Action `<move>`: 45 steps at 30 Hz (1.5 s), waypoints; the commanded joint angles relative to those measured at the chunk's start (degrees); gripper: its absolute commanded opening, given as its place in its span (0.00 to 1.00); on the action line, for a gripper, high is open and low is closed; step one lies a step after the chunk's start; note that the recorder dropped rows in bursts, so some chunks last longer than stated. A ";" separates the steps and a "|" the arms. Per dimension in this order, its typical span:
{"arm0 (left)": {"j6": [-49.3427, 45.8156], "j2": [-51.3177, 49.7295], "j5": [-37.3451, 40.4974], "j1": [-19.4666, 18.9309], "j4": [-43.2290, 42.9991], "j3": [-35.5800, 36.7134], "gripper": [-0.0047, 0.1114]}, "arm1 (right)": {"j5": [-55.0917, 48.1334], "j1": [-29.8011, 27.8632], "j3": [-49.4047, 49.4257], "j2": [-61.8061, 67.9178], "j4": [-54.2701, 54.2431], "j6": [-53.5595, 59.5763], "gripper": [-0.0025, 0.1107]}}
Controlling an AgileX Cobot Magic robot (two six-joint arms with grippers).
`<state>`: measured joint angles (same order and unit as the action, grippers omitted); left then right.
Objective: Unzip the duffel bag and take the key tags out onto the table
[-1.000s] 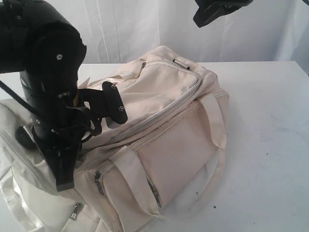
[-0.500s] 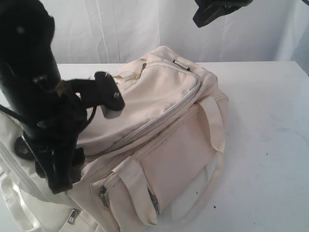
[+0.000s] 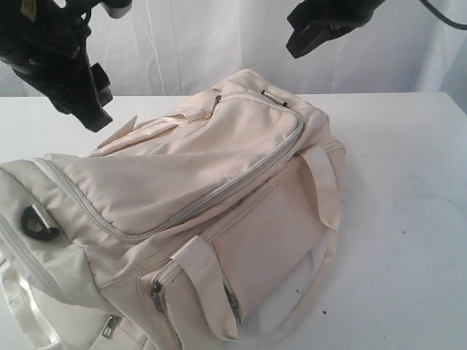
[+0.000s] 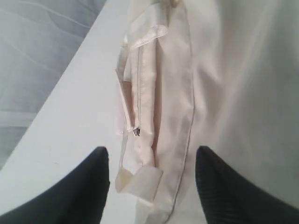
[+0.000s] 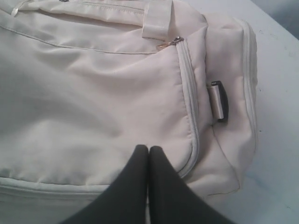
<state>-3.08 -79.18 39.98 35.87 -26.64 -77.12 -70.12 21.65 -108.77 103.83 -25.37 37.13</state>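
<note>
The cream duffel bag (image 3: 241,175) lies zipped on the white table (image 3: 408,182), its black D-ring (image 3: 36,222) at the near left end. My left gripper (image 3: 97,102) hangs open above the bag's far left side, holding nothing. In the left wrist view it (image 4: 152,161) looks down on a strap handle (image 4: 140,179) and a metal zipper pull (image 4: 136,131) at the bag's edge. My right gripper (image 3: 295,40) is shut and empty, high over the bag's far end. In the right wrist view it (image 5: 148,150) sits above the top panel, near a zipper pull (image 5: 174,41). The key tags are hidden.
A white curtain (image 3: 197,44) backs the table. A black-and-cream strap loop (image 5: 218,100) sits on the bag's end panel. A side pocket zipper pull (image 3: 155,292) faces the front edge. Bare tabletop stretches to the right of the bag.
My left arm has lifted from in front of the bag's left end up to the top left, uncovering that end and the D-ring. The bag shifted slightly. The right gripper barely moved.
</note>
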 commanded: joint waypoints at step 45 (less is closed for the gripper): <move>-25.21 -53.73 8.41 -27.17 98.91 -31.62 0.52 | 2.53 -0.71 0.22 2.72 -0.95 0.13 0.02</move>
<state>-28.08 -133.26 45.90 8.67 70.70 -108.58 -67.91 21.65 -108.77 106.61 -25.68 37.03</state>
